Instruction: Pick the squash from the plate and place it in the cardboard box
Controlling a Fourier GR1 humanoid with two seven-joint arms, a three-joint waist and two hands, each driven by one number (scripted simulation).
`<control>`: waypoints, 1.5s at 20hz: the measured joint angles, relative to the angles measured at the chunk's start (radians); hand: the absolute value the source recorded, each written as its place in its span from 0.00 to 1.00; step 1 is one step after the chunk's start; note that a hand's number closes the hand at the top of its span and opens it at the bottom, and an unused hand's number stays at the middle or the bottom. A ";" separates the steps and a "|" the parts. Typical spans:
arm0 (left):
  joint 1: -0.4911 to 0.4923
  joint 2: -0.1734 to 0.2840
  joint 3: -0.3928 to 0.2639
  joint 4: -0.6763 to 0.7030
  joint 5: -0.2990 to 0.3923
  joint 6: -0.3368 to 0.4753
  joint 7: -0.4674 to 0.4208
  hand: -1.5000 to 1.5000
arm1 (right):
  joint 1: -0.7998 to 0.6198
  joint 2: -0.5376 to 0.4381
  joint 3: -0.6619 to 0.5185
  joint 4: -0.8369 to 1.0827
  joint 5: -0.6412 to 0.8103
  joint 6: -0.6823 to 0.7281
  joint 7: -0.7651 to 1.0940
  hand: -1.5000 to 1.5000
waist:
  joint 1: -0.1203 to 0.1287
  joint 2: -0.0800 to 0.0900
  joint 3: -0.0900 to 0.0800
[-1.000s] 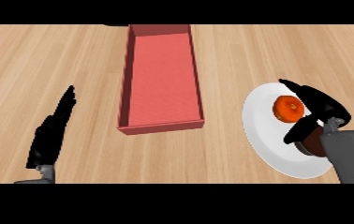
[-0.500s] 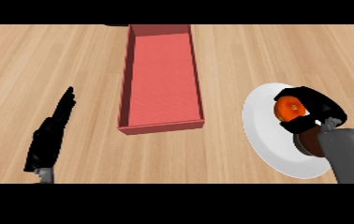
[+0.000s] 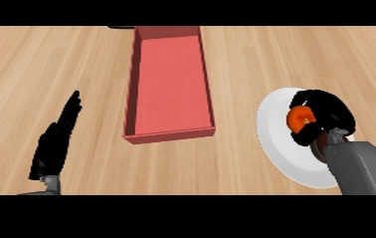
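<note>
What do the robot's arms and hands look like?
Both hands are glossy black. The left hand looks long and thin, with a small grey wrist below it. The right hand joins a chunky, boxy grey forearm. No cables or markings show.

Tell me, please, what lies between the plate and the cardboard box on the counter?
Nothing: in the head view only bare wooden counter separates the box from the plate.

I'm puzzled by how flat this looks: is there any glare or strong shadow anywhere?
Head view: even, soft light, no glare on the white plate; only faint shading inside the red box; the right robot hand, curled round the orange squash, reads as near-solid black, as does the left robot hand.
</note>
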 measured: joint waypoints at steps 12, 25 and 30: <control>0.006 0.006 0.017 0.018 0.005 -0.005 -0.012 0.50 | 0.235 0.302 0.341 -0.474 0.445 -0.061 0.689 1.00 | -0.018 -0.009 -0.002; -0.025 0.007 0.013 0.024 0.001 -0.022 -0.011 0.50 | -0.009 0.341 0.576 -0.761 0.496 -0.117 0.783 1.00 | 0.017 0.002 0.001; -0.023 -0.003 0.007 0.035 -0.006 -0.020 -0.027 0.50 | -0.235 0.341 0.562 -0.672 0.402 -0.150 0.815 1.00 | 0.025 0.004 0.000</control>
